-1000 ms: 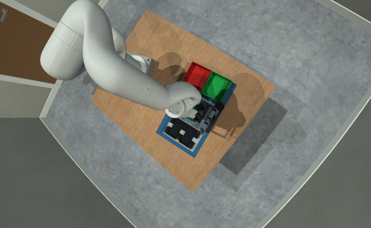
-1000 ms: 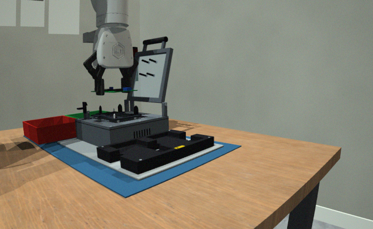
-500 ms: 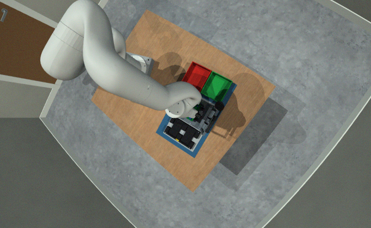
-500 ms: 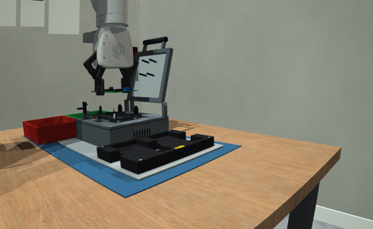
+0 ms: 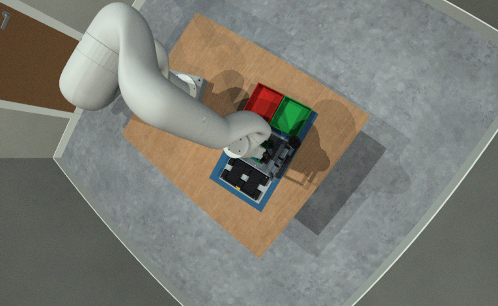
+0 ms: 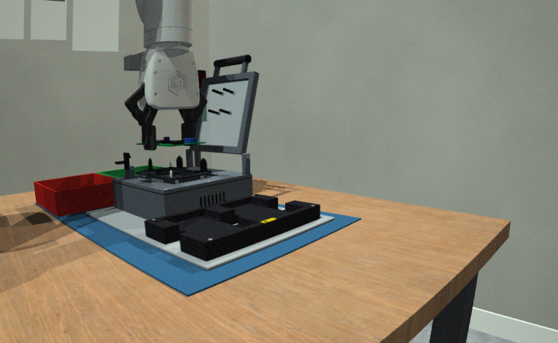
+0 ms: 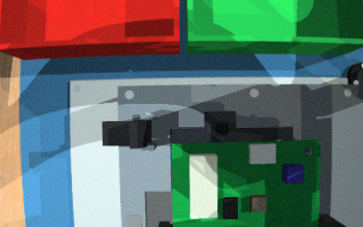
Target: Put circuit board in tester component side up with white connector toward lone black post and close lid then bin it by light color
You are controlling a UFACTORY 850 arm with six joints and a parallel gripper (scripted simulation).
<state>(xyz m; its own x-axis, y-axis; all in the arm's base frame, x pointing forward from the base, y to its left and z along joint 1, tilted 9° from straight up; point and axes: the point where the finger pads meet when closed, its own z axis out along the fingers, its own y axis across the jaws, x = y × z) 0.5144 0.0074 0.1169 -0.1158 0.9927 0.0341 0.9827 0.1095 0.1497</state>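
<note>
My gripper (image 6: 169,139) is shut on the green circuit board (image 6: 168,144) (image 7: 242,150) and holds it about level, component side up, above the grey tester (image 6: 140,195). A gap shows between the board and the black posts (image 6: 179,161) and white pins (image 6: 171,173) below. The white connector (image 7: 203,186) is on the board's left side in the wrist view, the side where the hook (image 7: 140,134) (image 6: 126,161) stands. The lid (image 6: 251,106) stands open. Which post stands by itself is hard to tell; the board hides part of the tester in the wrist view.
The red bin (image 5: 263,102) (image 6: 84,196) (image 7: 96,50) and green bin (image 5: 291,116) (image 7: 276,49) stand side by side beyond the tester. The black tray (image 5: 250,184) (image 6: 255,236) lies on its other side, without a board. A dark red piece (image 6: 202,76) shows partly behind the gripper.
</note>
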